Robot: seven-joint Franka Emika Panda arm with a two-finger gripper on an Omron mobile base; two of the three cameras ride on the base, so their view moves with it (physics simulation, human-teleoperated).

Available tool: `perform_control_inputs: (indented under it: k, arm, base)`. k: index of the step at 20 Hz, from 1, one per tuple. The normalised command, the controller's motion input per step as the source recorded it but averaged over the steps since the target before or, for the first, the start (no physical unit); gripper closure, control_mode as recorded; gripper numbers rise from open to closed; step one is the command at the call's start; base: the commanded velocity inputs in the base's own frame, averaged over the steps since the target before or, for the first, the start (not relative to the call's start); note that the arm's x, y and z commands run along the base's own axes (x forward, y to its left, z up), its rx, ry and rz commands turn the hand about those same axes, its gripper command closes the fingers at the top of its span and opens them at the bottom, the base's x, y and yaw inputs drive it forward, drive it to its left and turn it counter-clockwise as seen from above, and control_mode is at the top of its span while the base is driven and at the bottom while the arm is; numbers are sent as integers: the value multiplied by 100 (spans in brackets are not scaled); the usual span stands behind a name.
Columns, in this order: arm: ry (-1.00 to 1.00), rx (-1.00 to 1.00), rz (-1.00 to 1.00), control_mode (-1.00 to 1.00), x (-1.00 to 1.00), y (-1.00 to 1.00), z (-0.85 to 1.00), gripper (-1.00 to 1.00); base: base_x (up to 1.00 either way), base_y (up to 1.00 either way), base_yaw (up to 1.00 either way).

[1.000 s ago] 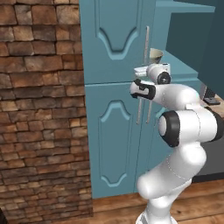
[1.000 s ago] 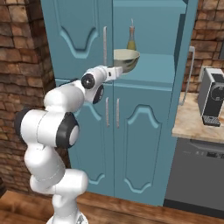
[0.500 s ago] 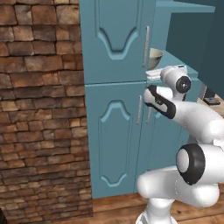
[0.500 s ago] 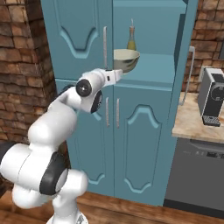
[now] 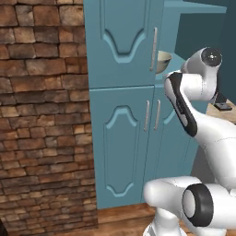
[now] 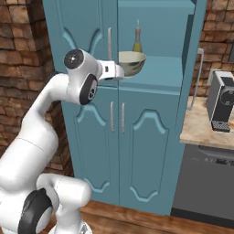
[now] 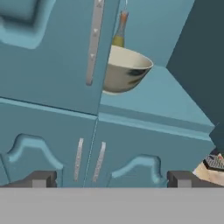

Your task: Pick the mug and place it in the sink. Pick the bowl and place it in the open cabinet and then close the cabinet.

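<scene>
The bowl [image 7: 124, 70], pale grey-green with a cream inside, stands on the shelf [image 7: 157, 98] of the tall teal cabinet [image 6: 151, 132]. It also shows as the bowl [image 6: 132, 63] and, half behind the shut door's edge, the bowl [image 5: 162, 62]. My gripper [image 7: 113, 179] is open and empty, its two fingertips [image 7: 41, 178] spread wide below and short of the bowl. From the right base, the gripper [image 6: 119, 72] sits just left of the bowl. The cabinet's upper right door [image 6: 195, 55] stands open. The mug and the sink are out of view.
A slim yellow-green bottle [image 7: 120, 33] stands behind the bowl. The shut upper left door's handle [image 7: 93, 43] is close to my hand. A coffee machine [image 6: 222, 103] sits on the beige counter [image 6: 199, 132] to the right. A brick wall [image 5: 41, 115] lies to the left.
The arm has folded: its elbow sank down and back and the wrist rose, while the hand stayed near the bowl. The bowl has not moved on the shelf, and the gripper stays open.
</scene>
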Motion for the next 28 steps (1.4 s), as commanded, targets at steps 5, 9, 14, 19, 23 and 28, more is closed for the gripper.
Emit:
perform_control_inputs:
  k: [5,9,14,19,23,28]
  arm:
    - [-17,1,-3,-100,-95,-11,-4,-100]
    - [-18,0,-24,-100,-100,-15,-1,-100]
    - [-24,2,-19,-100,-100,-17,0,-100]
    - [-17,8,3,-100,-100,-50,0,-100]
    - [-4,7,13,-100,-100,-24,2,-100]
    - [0,11,21,-100,-100,-12,6,-100]
  base:
    - [0,0,0]
    - [0,0,0]
    - [0,0,0]
    - [0,0,0]
    - [0,0,0]
    - [0,0,0]
